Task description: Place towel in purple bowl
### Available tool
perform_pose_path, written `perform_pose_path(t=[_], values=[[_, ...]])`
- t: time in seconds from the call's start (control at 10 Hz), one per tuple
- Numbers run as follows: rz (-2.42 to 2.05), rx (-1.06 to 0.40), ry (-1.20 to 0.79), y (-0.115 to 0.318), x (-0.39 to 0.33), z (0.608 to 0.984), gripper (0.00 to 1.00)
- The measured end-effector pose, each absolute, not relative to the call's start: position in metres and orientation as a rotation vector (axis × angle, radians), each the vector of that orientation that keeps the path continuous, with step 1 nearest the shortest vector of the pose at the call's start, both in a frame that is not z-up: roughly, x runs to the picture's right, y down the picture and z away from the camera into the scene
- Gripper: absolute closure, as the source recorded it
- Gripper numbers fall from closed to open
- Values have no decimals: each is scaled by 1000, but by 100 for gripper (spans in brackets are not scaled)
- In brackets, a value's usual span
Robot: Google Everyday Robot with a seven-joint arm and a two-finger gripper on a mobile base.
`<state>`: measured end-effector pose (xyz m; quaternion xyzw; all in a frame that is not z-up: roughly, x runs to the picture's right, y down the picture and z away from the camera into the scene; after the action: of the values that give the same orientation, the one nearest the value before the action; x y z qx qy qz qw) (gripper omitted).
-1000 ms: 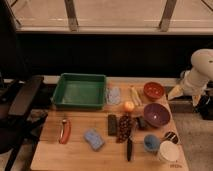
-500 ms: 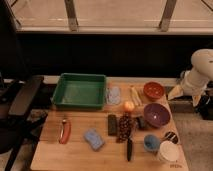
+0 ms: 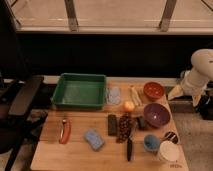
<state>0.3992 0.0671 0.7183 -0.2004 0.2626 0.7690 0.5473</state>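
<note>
The towel is a small pale blue-grey cloth lying flat on the wooden table, just right of the green tray. The purple bowl stands upright near the table's right edge, in front of the orange-red bowl. My gripper hangs at the end of the white arm at the far right. It is beside the orange-red bowl and above and to the right of the purple bowl. It is well away from the towel and holds nothing that I can see.
A green tray sits at the back left. A blue sponge, red tool, knife, grapes, orange fruit, small light-blue bowl and white cup lie about. A black chair stands at the left.
</note>
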Motion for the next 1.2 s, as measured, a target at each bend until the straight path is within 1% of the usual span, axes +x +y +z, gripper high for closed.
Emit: perform_pose_path(t=[1.0, 1.2], values=[[1821, -475, 622, 67, 399, 719, 28], [1795, -506, 531, 46, 387, 721, 28]])
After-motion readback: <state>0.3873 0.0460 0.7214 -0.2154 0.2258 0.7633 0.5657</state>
